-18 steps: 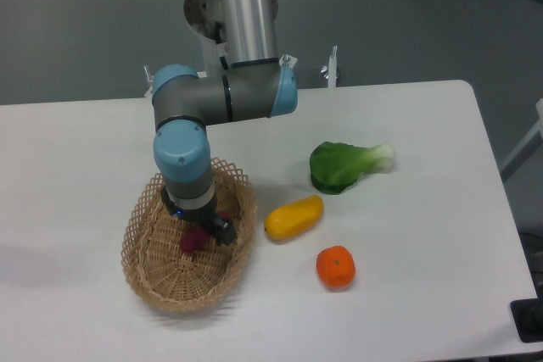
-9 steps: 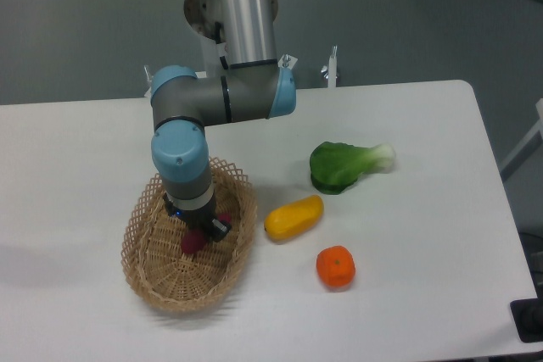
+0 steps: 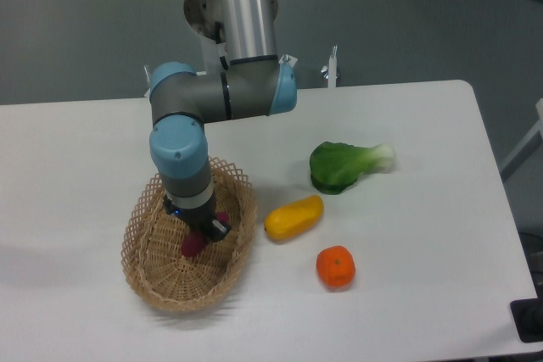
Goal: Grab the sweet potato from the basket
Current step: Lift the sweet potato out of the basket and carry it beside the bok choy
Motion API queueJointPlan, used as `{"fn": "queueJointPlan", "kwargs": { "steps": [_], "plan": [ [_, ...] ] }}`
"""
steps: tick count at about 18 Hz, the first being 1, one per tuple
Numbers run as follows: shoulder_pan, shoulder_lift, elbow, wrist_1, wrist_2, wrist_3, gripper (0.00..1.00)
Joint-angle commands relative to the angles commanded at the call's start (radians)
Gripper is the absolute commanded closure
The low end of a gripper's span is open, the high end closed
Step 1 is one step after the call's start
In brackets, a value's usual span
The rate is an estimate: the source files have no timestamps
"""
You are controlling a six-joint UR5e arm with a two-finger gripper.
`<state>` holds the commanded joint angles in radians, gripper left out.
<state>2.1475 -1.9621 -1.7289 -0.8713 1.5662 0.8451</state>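
Observation:
The light tan wicker basket point(image 3: 153, 273) sits at the front left of the white table. The magenta-purple sweet potato point(image 3: 193, 245) lies inside it, mostly covered by my gripper. My gripper point(image 3: 202, 233) points straight down into the basket and its dark fingers sit around the sweet potato. Only the tuber's lower left end and a bit on the right show. The fingers look closed against it, but the contact is partly hidden by the wrist.
A yellow oblong fruit point(image 3: 293, 218) lies just right of the basket. A round orange point(image 3: 336, 266) sits in front of it. A green leafy vegetable point(image 3: 344, 165) lies farther back right. The arm's base column point(image 3: 242, 6) stands at the back.
The gripper has stayed almost in place and its fingers have drawn in around the sweet potato. The sweet potato stays low in the basket.

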Motion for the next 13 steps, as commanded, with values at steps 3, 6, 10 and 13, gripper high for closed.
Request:
{"fn": "queueJointPlan", "kwargs": {
  "steps": [3, 6, 10, 13],
  "plan": [
    [0.047, 0.029, 0.069, -0.014, 0.000, 0.046, 0.79],
    [0.129, 0.043, 0.143, -0.046, -0.006, 0.095, 0.79],
    [0.265, 0.052, 0.225, -0.153, -0.011, 0.258, 0.79],
    [0.346, 0.061, 0.264, -0.210, -0.018, 0.360, 0.79]
  ]
}}
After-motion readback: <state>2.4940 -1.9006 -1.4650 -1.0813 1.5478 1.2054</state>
